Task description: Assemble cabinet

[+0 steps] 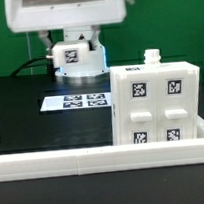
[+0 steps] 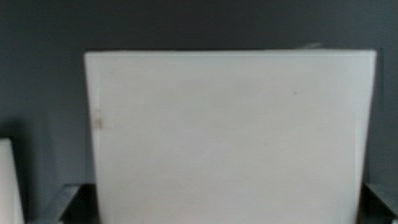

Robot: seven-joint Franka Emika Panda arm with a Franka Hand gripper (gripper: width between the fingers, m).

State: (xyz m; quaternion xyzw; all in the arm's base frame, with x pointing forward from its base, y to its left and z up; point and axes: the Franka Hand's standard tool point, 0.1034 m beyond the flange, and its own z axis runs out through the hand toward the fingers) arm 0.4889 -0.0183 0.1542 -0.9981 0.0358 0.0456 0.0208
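The white cabinet [image 1: 155, 100] stands upright on the black table [image 1: 18, 107] at the exterior view's right, tagged front facing the camera, just behind a white rail [image 1: 55, 160]. The gripper [image 1: 79, 68] hangs beyond it near the marker board [image 1: 78, 99]. A plain white face fills the wrist view, and the fingers are spread well apart, gripping a white block.

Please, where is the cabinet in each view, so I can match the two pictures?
Exterior view: the cabinet stands at the exterior view's right, tagged panels facing the camera.
Wrist view: the cabinet cannot be made out; the held white block fills most of the picture, a plain white face.
Shared landmark: the black table around it.
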